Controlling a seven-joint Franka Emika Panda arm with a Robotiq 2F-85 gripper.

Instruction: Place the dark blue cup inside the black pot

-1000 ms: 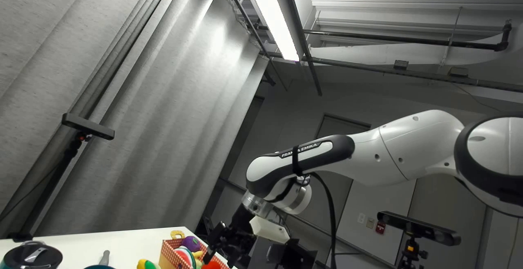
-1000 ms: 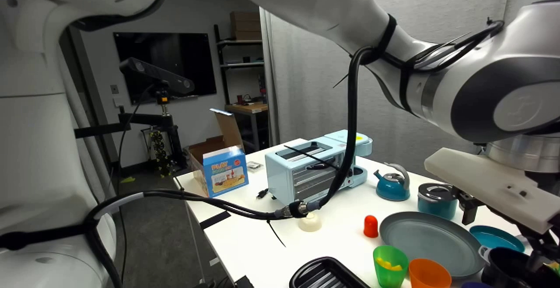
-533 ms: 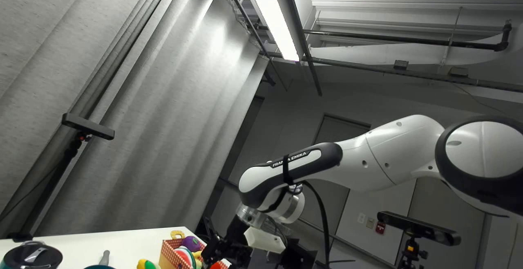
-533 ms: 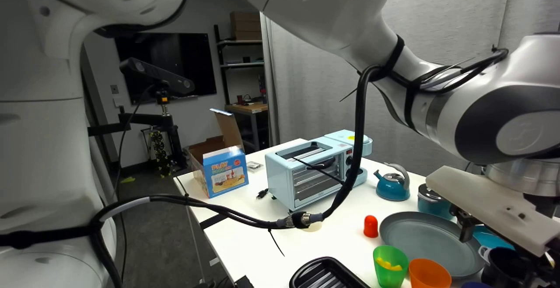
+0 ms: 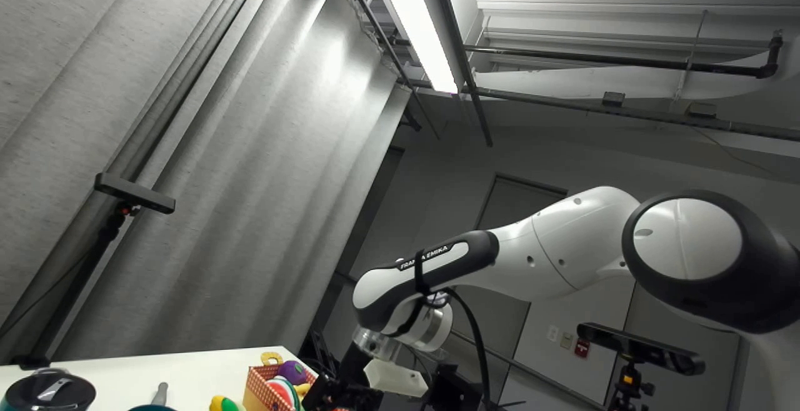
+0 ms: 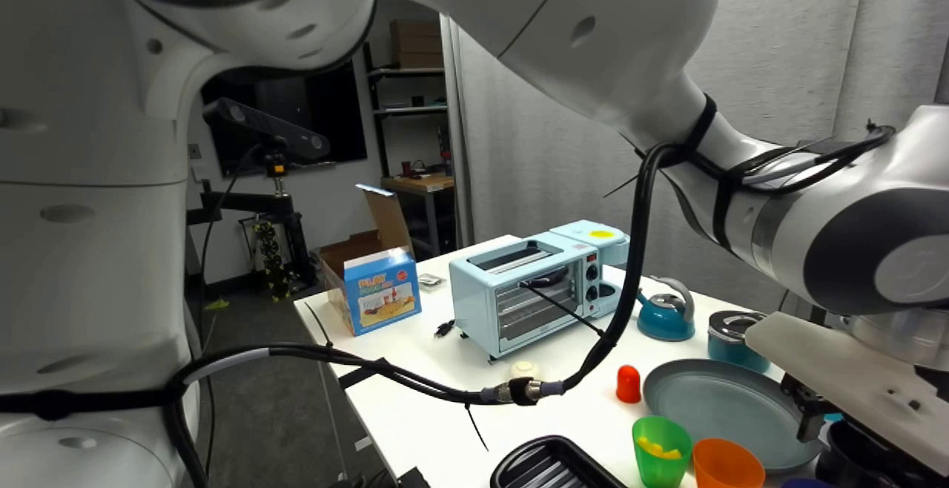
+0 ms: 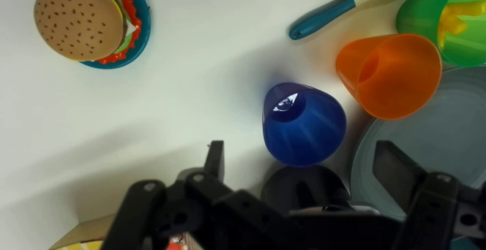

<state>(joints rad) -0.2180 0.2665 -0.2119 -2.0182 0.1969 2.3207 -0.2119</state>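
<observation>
The dark blue cup (image 7: 303, 128) stands upright on the white table in the wrist view, mouth facing the camera. Only its rim (image 6: 804, 483) shows at the bottom edge of an exterior view. The black pot (image 7: 303, 183) is directly below the cup in the wrist view, partly hidden by my gripper; it also shows in an exterior view (image 6: 841, 462) under the arm. My gripper (image 7: 302, 155) is open and empty, its fingers spread wide on either side of the line of cup and pot. One of its fingers (image 6: 810, 423) shows in an exterior view above the plate's edge.
An orange cup (image 7: 398, 77) and a green cup (image 7: 429, 22) with yellow pieces stand right of the blue cup. A grey plate (image 7: 448, 128) lies beside them. A toy burger (image 7: 79, 20), a utensil (image 7: 322, 20) and a basket of toy food (image 5: 257, 391) are also around.
The arm has moved lower in both exterior views, going left in one of them and slightly right in the other. The objects on the table have not moved.
</observation>
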